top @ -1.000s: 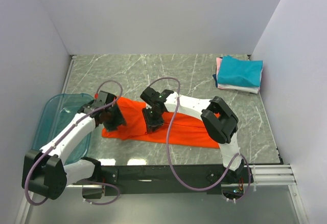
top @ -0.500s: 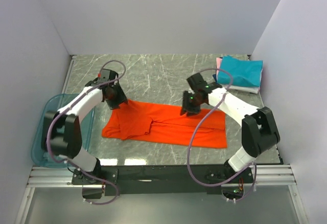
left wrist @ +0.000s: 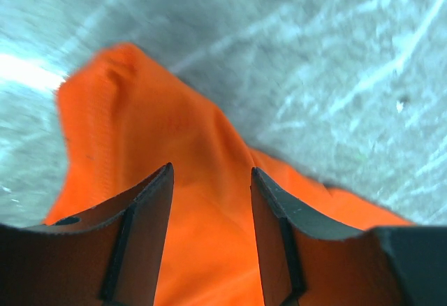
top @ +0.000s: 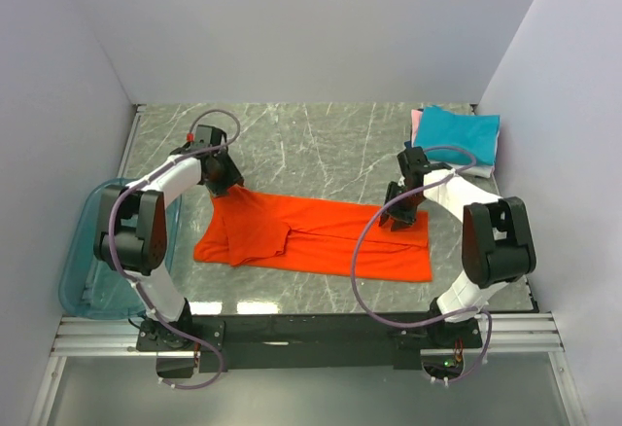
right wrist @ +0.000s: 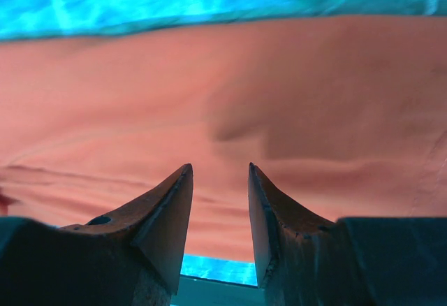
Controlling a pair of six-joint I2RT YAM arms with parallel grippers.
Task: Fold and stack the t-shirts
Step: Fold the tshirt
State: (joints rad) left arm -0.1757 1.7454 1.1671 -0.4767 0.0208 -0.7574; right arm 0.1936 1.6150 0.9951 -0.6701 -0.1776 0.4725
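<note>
the orange-red t-shirt [top: 321,241] lay spread flat on the grey marbled table [top: 321,144], just toward 6 o'clock of the table's middle, its long side running from 9 to 3 o'clock. its end at 9 o'clock was rumpled, with a fold of cloth doubled over itself, and its corner at 10 o'clock was drawn out into a point. the left gripper [top: 225,183] sat on that point, and in the left wrist view its two dark fingers [left wrist: 143,212] stood apart with orange cloth showing unbroken through the gap, so the pincer was open and not pinching the cloth. the right gripper [top: 400,214] rested on the shirt's far edge near its 2 o'clock corner. in the right wrist view its fingers [right wrist: 164,205] were likewise spread, smooth orange cloth filling the space between them, so that pincer was open too. whether either set of fingertips actually pressed on the cloth could not be told. the folded t-shirts [top: 457,144] made a stack at the table's 2 o'clock corner, well apart from the orange one: a teal shirt [top: 462,132] on top, a pink edge [top: 417,121] peeping out at 9 o'clock and a white one [top: 455,167] at the bottom. a translucent blue-green bin [top: 83,261] stood beside the table at 8 o'clock, next to the left arm.
</note>
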